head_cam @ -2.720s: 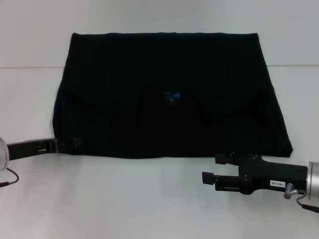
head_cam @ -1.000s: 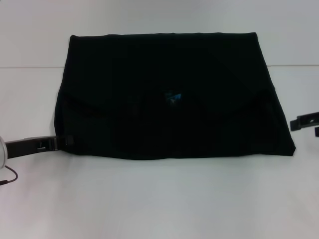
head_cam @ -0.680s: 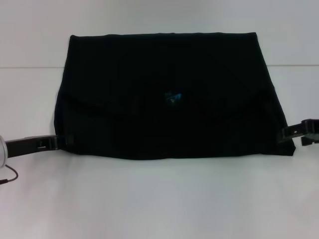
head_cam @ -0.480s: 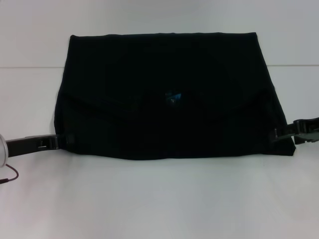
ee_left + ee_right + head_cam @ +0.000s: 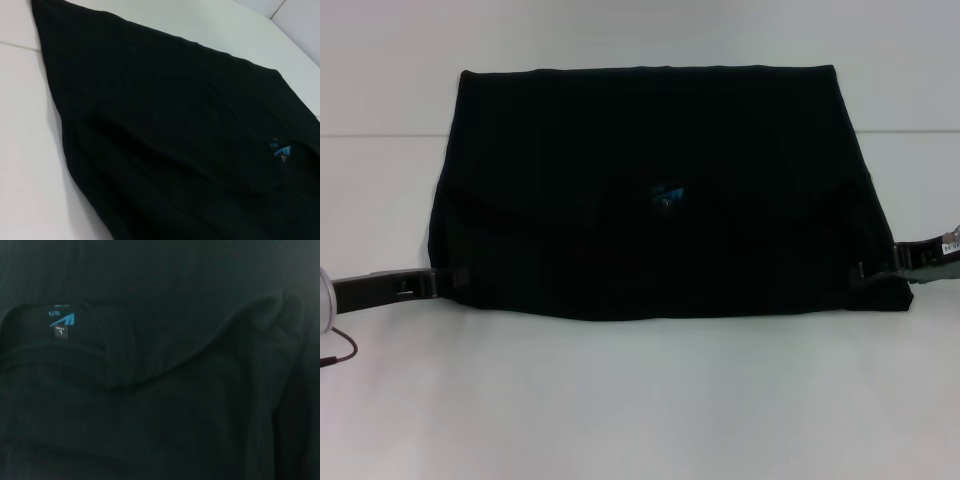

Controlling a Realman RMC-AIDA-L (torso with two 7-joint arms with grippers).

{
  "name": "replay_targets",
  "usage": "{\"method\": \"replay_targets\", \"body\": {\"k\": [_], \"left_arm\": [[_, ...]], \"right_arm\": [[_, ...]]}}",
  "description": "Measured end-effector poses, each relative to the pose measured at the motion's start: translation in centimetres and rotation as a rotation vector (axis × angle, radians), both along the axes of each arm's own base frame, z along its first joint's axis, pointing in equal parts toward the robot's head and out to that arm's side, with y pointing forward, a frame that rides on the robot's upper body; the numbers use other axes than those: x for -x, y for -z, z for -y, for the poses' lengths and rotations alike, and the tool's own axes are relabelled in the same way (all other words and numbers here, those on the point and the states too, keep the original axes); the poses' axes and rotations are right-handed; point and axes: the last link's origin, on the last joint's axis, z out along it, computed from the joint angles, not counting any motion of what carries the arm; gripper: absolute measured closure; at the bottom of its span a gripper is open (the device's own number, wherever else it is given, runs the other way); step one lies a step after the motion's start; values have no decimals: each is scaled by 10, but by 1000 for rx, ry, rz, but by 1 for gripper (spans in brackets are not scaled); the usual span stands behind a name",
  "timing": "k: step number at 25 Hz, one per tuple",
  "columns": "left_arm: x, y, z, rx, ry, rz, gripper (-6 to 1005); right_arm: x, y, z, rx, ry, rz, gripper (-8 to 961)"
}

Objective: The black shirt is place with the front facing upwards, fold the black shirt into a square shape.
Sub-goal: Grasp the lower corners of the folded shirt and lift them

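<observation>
Head cam: black shirt (image 5: 660, 190) lies flat mid-table, long axis side to side, left gripper (image 5: 445, 281) and right gripper (image 5: 865, 274) at its near corners; can't tell either's jaw state. Left wrist: shirt only. Right wrist: blue neck label (image 5: 62, 319), cloth up close.

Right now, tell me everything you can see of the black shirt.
The black shirt is plain dark cloth, lying flat on the white table, already folded into a wide shape that broadens toward the robot. A small blue neck label shows near its middle, and curved fold edges cross the fabric. No chest print is visible. The left gripper meets its near left corner and the right gripper its near right corner.
</observation>
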Motion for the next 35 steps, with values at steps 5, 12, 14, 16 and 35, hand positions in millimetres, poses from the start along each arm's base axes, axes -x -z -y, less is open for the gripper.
{"method": "replay_targets", "body": {"k": [5,12,14,16,35], "left_arm": [[0,0,0,0,8,-5,939],[-1,-1,0,-3,9,5,939],[-2,-1,0,-5,11,13,939],[-2,-1,1,-2,14,19,938],[-15,-4,15,117,32,125,940]], "right_arm": [[0,0,0,-3,-2,1,412],[0,1,0,2,-2,5,684],[-1,1,1,2,0,5,727],[-2,0,1,0,3,6,770],[-5,-14,23,97,7,-30,896]]}}
